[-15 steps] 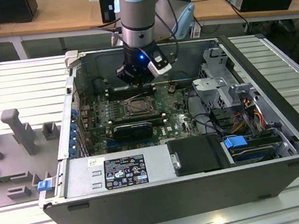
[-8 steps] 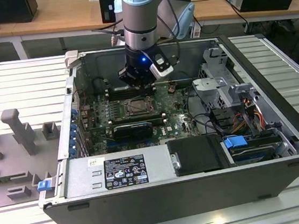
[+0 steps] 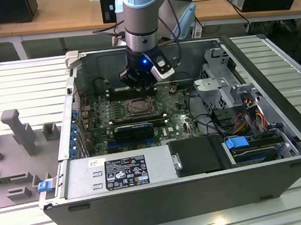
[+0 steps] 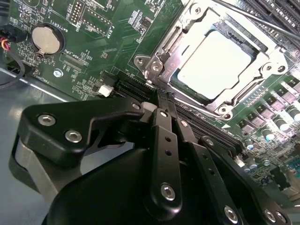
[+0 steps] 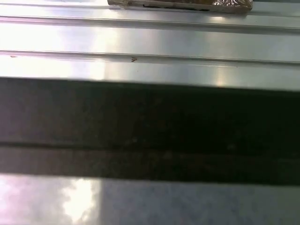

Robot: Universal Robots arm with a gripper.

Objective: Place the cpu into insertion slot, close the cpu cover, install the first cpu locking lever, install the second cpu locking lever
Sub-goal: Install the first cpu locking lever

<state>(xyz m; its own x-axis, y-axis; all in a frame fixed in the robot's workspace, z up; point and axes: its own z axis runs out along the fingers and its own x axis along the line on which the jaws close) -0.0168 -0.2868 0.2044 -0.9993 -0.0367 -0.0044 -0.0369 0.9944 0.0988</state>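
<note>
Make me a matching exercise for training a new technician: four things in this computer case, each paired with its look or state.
1. cpu
2. cpu cover
3. coin battery
4. gripper

A. round and silver, on the green board
B. pale square with a plain top
C. black, fingers together, beside the socket
D. metal frame lying down around the chip

Pairs: 1-B, 2-D, 3-A, 4-C
</note>
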